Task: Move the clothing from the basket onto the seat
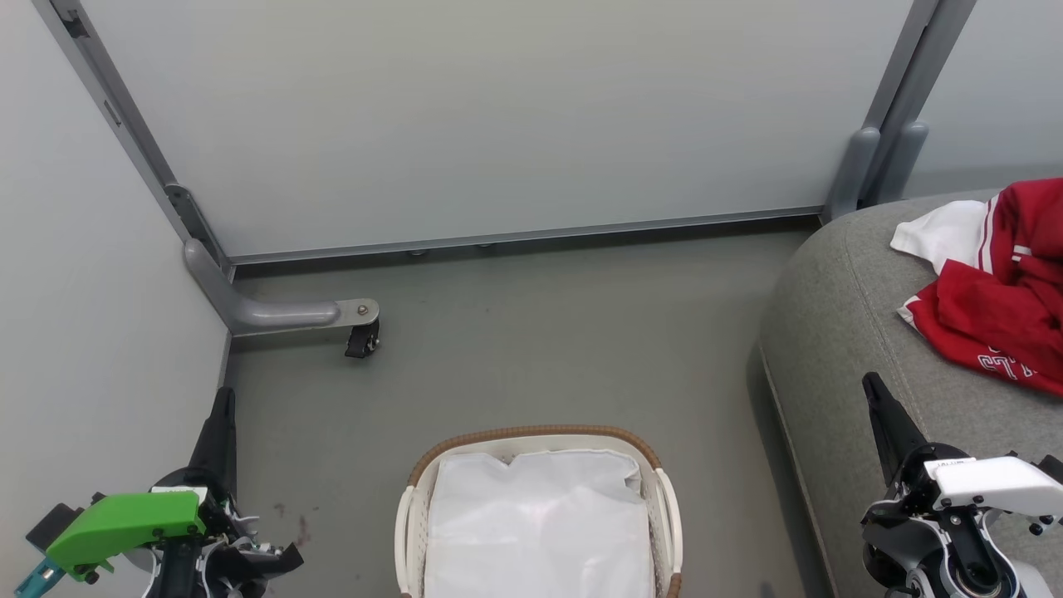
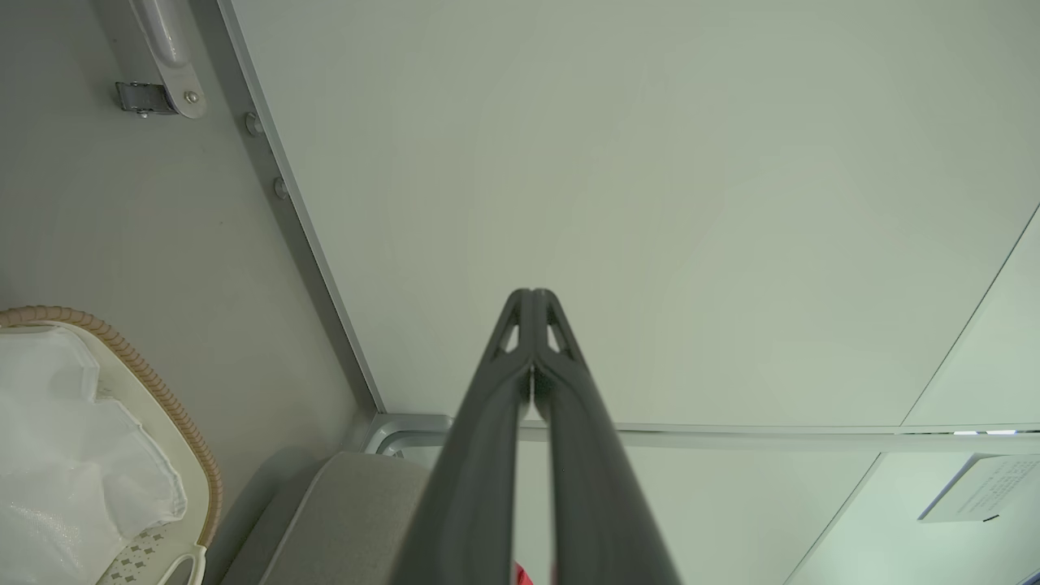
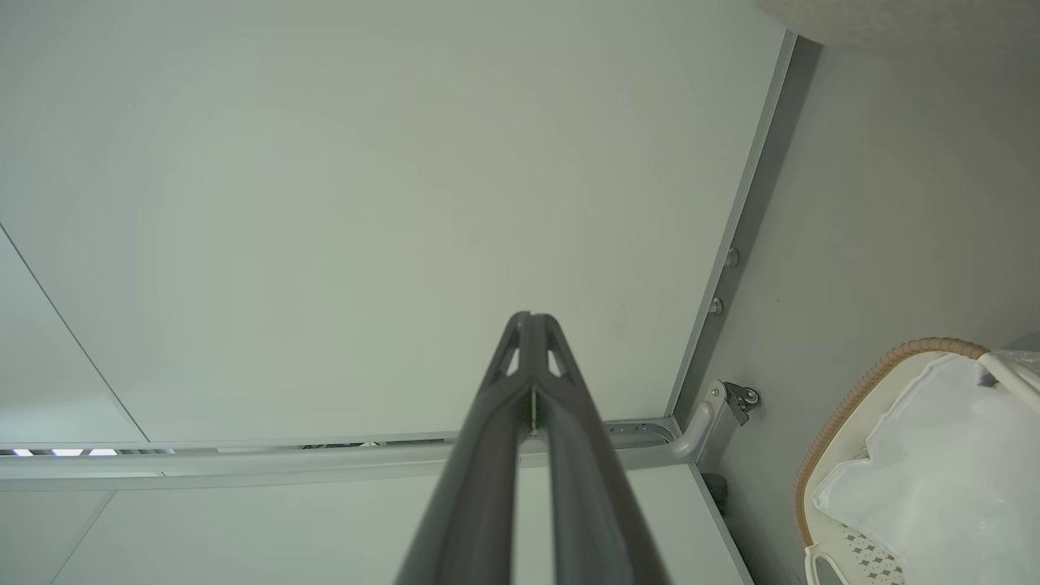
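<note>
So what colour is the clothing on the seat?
The clothing is bright red with white bands, stripes and lettering, best seen in the head view.

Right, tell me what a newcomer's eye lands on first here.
The bright red clothing with white bands, crumpled on the grey seat at the head view's right edge. Then the basket at bottom centre with its white liner, flanked by the left gripper and right gripper, both shut.

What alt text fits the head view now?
Red and white clothing lies on the grey seat at right; the basket at bottom centre holds just its white liner. The left gripper and right gripper are shut, holding nothing.
</note>
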Available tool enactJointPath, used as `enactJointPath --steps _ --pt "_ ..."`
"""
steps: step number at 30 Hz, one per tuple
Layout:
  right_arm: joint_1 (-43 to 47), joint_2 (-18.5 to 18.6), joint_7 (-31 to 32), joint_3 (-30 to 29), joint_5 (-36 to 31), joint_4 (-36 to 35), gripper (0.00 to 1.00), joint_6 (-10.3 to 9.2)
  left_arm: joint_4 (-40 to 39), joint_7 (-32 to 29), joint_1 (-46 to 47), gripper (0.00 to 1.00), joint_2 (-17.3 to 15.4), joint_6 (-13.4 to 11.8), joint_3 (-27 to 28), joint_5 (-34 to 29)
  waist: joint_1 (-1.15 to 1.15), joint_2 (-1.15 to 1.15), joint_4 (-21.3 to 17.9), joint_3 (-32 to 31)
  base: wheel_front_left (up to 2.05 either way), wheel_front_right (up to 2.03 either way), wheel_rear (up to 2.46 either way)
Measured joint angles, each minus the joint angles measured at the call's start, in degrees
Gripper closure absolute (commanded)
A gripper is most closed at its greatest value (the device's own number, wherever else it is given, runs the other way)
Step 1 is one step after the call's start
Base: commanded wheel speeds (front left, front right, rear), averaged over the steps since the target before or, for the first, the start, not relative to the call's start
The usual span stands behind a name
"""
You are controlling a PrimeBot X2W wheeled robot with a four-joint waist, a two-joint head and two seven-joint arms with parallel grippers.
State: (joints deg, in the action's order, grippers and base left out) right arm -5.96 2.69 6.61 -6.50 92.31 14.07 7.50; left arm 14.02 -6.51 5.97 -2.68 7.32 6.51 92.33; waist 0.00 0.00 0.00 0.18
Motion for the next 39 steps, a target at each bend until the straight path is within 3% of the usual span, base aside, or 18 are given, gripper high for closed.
enactJointPath --steps 39 --pt "0.0 0.0 0.0 0.0 0.0 0.0 1.00 0.00 0.0 0.0 0.0 1.00 0.0 0.0 0.0 0.0 0.00 0.00 0.0 0.0 0.00 0.00 0.00"
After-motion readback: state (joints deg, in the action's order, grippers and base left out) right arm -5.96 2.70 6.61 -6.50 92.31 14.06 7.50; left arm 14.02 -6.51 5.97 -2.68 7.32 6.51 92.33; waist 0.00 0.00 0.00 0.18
